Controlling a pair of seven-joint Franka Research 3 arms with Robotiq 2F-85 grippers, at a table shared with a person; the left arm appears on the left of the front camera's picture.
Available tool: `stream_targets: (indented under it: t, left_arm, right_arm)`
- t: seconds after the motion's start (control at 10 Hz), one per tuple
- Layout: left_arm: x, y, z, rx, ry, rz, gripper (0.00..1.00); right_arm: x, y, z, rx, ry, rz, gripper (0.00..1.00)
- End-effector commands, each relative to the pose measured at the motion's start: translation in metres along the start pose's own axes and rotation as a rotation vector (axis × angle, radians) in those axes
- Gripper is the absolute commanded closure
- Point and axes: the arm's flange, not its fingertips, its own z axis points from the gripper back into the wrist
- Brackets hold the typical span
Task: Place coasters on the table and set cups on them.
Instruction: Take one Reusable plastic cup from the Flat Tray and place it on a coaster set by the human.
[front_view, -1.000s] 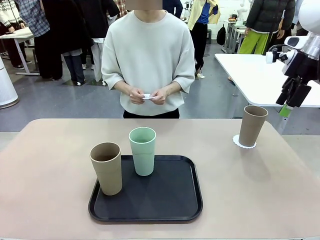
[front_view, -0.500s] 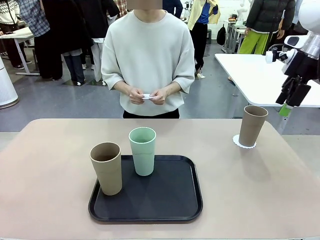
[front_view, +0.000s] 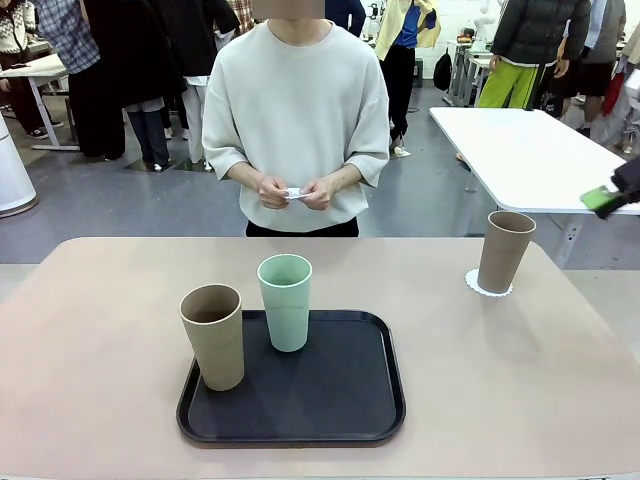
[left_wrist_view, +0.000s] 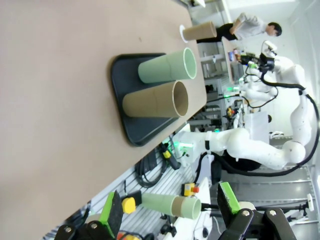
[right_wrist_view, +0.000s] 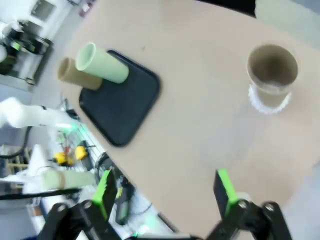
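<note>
1. Where the front camera looks across the table (front_view: 100, 340), three cups stand upright. A mint cup (front_view: 286, 301) and a near tan cup (front_view: 212, 336) are on the black tray (front_view: 290, 425), close together but apart. A far tan cup (front_view: 505, 250) stands well to the right on a lacy coaster (front_view: 472, 283), the one coaster lying on the table. The person's hands (front_view: 270, 190) meet at the waist, fingertips pinching a thin white piece (front_view: 293, 193); whether it is one disc or several cannot be told. The right gripper (front_view: 605, 198) pokes in at the right edge, higher than the far tan cup and clear of it. One green pad shows, and its spread cannot be read from this side.

2. From the left wrist, rolled sideways, the count is the same. The mint cup (left_wrist_view: 167, 65) and near tan cup (left_wrist_view: 155, 99) are side by side on the tray (left_wrist_view: 135, 130), and the far tan cup (left_wrist_view: 199, 31) is on its coaster (left_wrist_view: 181, 30). The left gripper (left_wrist_view: 170, 207) is by the table's (left_wrist_view: 60, 100) edge, fingers spread wide with nothing between them.

3. From the right wrist, blurred and looking down, three cups and one coaster again show. The mint cup (right_wrist_view: 102, 62) and near tan cup (right_wrist_view: 75, 75) are on the tray (right_wrist_view: 125, 110), and the far tan cup (right_wrist_view: 272, 67) sits on the coaster (right_wrist_view: 270, 102). The right gripper (right_wrist_view: 165, 192) is above the table (right_wrist_view: 200, 135), jaws released and wide, holding nothing.
</note>
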Motion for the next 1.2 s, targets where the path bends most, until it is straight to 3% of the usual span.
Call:
stream_targets:
  t: [0.0, 0.1, 0.2, 0.6, 0.9, 1.1]
  left_arm:
    - [-0.001, -0.001, 0.002, -0.01, -0.003, -0.009, 0.0]
    - [-0.001, -0.001, 0.002, -0.01, -0.003, -0.009, 0.0]
    - [-0.001, -0.001, 0.002, -0.01, -0.003, -0.009, 0.0]
    - [-0.001, -0.001, 0.002, -0.01, -0.003, -0.009, 0.0]
    - [-0.001, -0.001, 0.002, -0.01, -0.003, -0.009, 0.0]
    - [-0.001, -0.001, 0.002, -0.01, -0.003, -0.009, 0.0]
  right_arm:
    - [-0.027, -0.02, 0.019, 0.154, -0.045, -0.141, 0.0]
    - [-0.042, -0.033, 0.028, 0.283, -0.068, -0.122, 0.0]
    - [-0.062, -0.06, 0.04, 0.37, -0.155, -0.098, 0.0]
    - [-0.098, -0.138, 0.044, 0.5, -0.371, -0.168, 0.0]
    - [-0.12, -0.164, 0.056, 0.512, -0.405, -0.238, 0.0]
    - [-0.137, -0.159, 0.071, 0.527, -0.343, -0.223, 0.0]
